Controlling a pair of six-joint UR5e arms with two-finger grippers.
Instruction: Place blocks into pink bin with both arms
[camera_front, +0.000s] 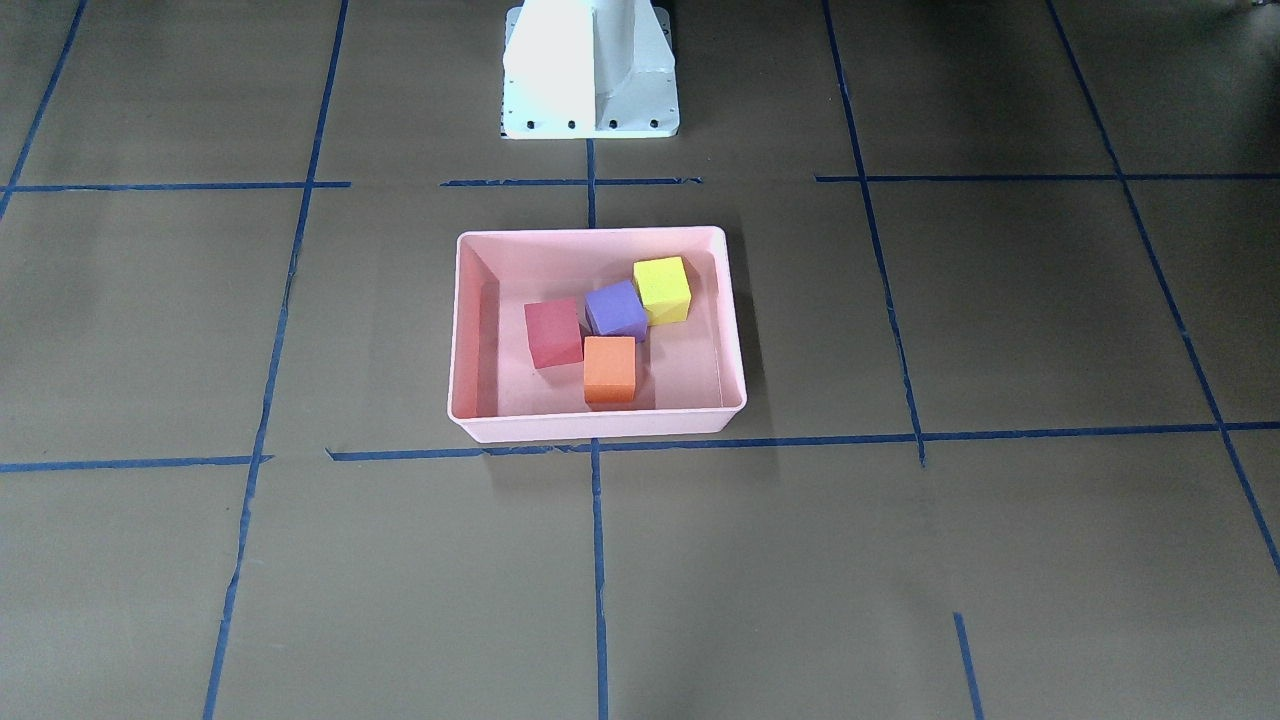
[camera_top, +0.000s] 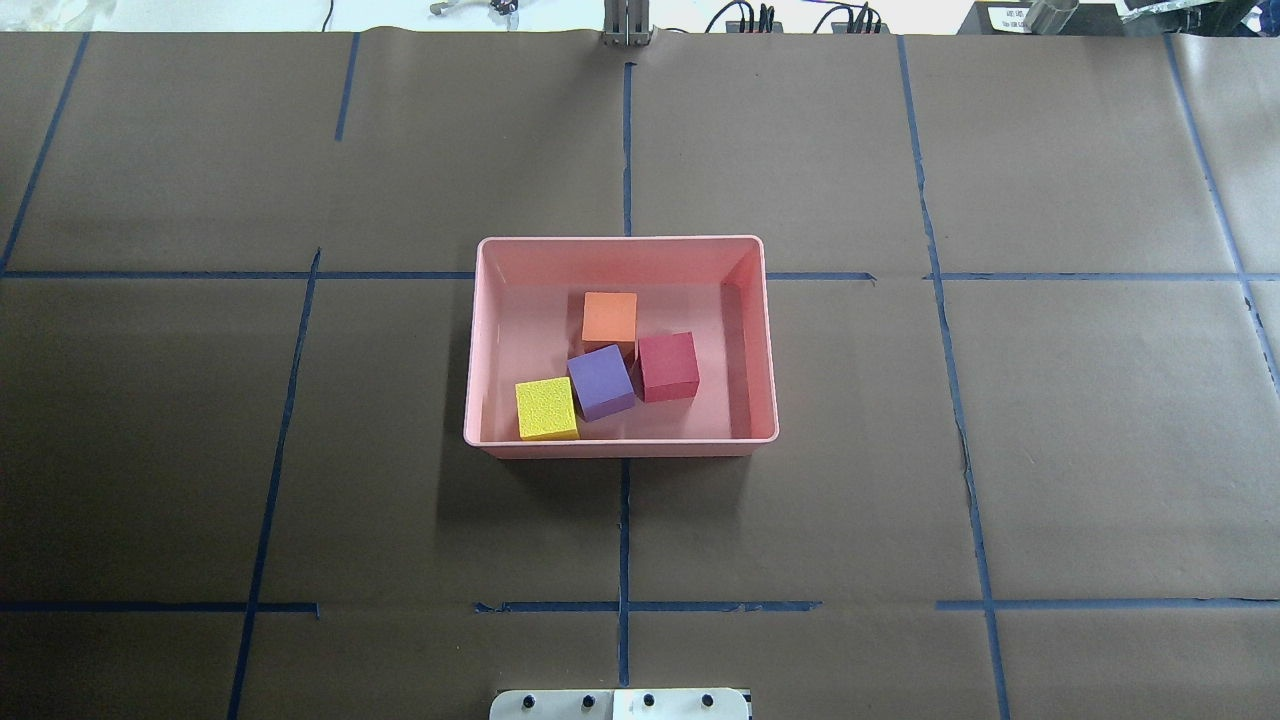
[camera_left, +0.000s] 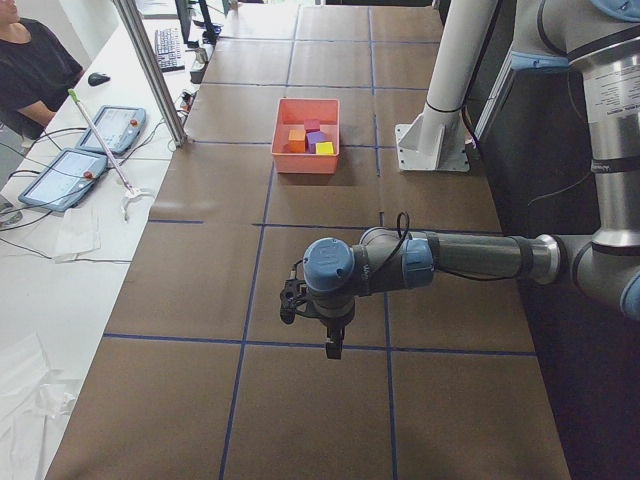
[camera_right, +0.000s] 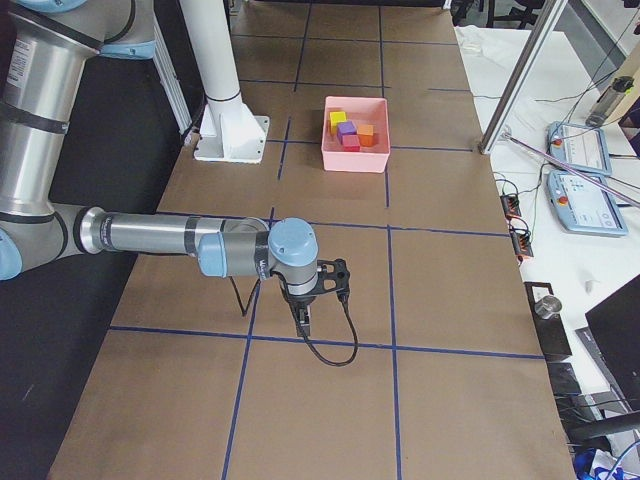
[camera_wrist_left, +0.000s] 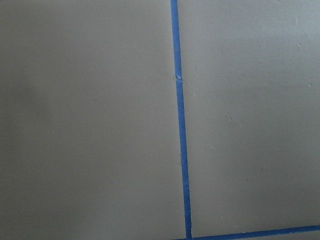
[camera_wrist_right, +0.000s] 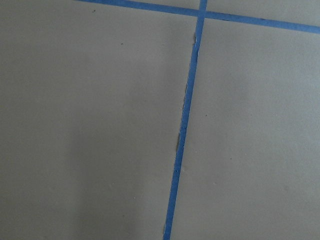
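Note:
The pink bin (camera_front: 590, 234) (camera_top: 620, 243) sits at the table's middle. All four blocks lie inside it: the red block (camera_top: 667, 366), purple block (camera_top: 600, 382), yellow-green block (camera_top: 546, 408) and orange block (camera_top: 609, 318), close together. Neither arm shows in the overhead or front-facing views. My left gripper (camera_left: 333, 347) shows only in the exterior left view, high over bare paper far from the bin (camera_left: 305, 168). My right gripper (camera_right: 303, 322) shows only in the exterior right view, also far from the bin (camera_right: 355, 160). I cannot tell whether either is open or shut. The wrist views show only paper and tape.
The white pedestal base (camera_front: 590, 70) stands behind the bin. Blue tape lines grid the brown paper. A side bench holds tablets (camera_left: 70, 170) and a metal post (camera_left: 150, 70), with an operator (camera_left: 30, 70) seated beyond it.

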